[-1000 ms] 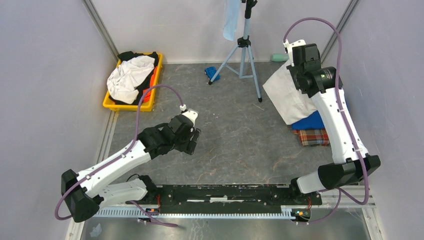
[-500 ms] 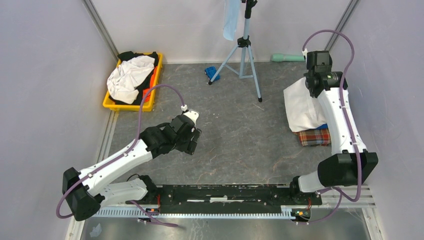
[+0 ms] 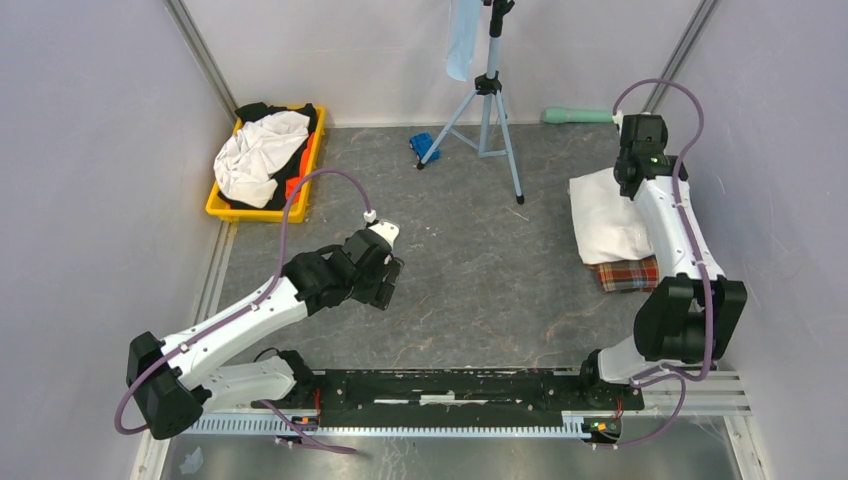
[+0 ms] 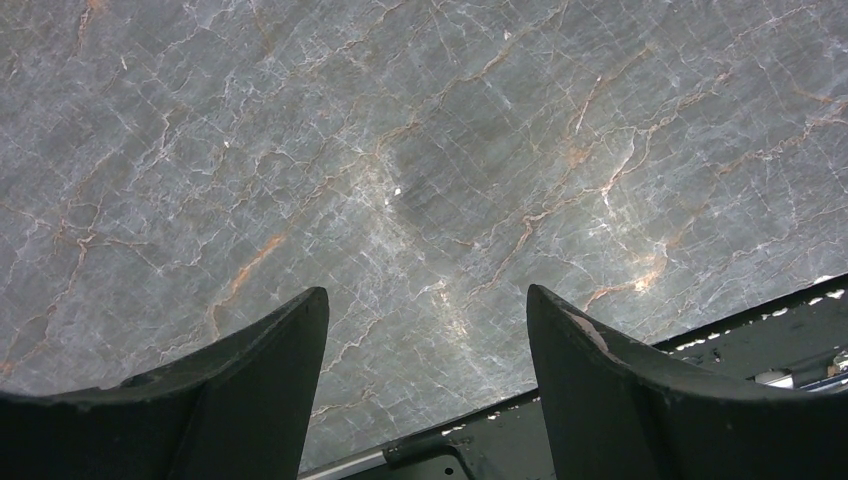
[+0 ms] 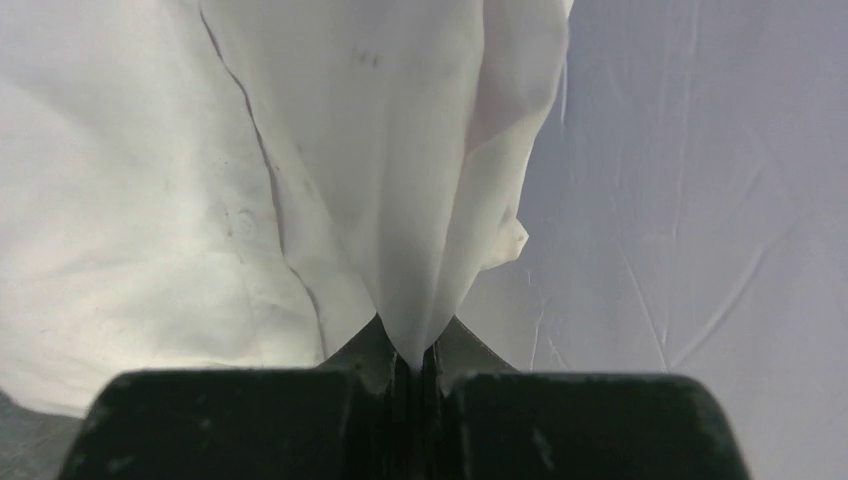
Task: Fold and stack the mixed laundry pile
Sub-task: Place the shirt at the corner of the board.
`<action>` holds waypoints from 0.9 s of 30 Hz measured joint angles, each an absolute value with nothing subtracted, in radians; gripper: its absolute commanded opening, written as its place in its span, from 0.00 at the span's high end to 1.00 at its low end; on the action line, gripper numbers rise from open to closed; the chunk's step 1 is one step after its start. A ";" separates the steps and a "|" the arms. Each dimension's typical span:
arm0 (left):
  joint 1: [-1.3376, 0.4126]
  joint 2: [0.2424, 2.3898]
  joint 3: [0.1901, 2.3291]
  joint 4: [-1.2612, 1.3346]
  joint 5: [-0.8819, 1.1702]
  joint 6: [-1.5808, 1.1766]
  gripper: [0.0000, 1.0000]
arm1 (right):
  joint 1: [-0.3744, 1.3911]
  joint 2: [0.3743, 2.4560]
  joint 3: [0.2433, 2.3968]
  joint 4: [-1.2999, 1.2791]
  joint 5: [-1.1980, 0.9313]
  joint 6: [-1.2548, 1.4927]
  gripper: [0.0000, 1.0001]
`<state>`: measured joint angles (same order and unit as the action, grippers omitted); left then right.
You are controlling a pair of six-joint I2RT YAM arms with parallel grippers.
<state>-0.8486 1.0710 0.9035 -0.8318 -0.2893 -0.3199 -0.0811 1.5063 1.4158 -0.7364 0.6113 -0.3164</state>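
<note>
The right gripper [image 5: 410,352] pinches a fold of a white shirt [image 3: 600,215], its fingers pressed together on the cloth, at the far right of the table [image 3: 480,260]. The shirt lies in a rough rectangle on top of a plaid cloth [image 3: 628,274], which shows only as a strip along the shirt's near edge. The gripped fold rises from the shirt's far right corner, beside the grey side wall.

Across the table, the left gripper [image 4: 425,300] points down over bare grey-veined tabletop with its fingers spread wide, well apart from any garment.

The rest of the pile sits in a yellow bin [image 3: 215,206] at the far left corner: a crumpled white garment [image 3: 252,155] on top, black pieces [image 3: 258,110] at the far end and an orange piece [image 3: 297,185] along the right side.

A tripod [image 3: 490,90] stands at the back centre, with a pale-blue cloth [image 3: 462,35] hanging beside it and a small blue object [image 3: 424,146] near its left foot.
</note>
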 measured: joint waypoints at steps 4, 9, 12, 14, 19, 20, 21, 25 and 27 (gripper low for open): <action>-0.849 1.071 0.904 -0.832 -0.290 -0.320 0.21 | -0.087 1.558 1.369 -0.685 0.641 -0.347 1.00; -0.849 1.071 0.904 -0.832 -0.290 -0.320 0.22 | -0.097 1.626 1.361 -0.643 0.683 -0.363 0.99; -0.849 1.071 0.904 -0.832 -0.290 -0.320 0.22 | -0.108 1.647 1.361 -0.625 0.704 -0.366 0.52; -0.849 1.071 0.904 -0.832 -0.290 -0.320 0.22 | -0.119 1.666 1.361 -0.611 0.719 -0.369 0.28; -0.849 1.071 0.904 -0.832 -0.290 -0.320 0.22 | -0.127 1.701 1.371 -0.599 0.774 -0.373 0.20; -0.849 1.071 0.904 -0.832 -0.290 -0.320 0.22 | -0.128 1.705 1.378 -0.599 0.786 -0.372 0.19; -0.849 1.071 0.904 -0.832 -0.290 -0.320 0.22 | -0.128 1.710 1.398 -0.606 0.801 -0.368 0.17; -0.849 1.071 0.904 -0.832 -0.291 -0.320 0.23 | -0.127 1.703 1.485 -0.607 0.844 -0.333 0.02; -0.849 1.071 0.904 -0.832 -0.292 -0.320 0.23 | -0.126 1.672 1.502 -0.599 0.867 -0.313 0.02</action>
<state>-0.8486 1.0714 0.9035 -0.8318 -0.2916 -0.3199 -0.1265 1.6722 1.5024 -0.5995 0.8665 -0.3130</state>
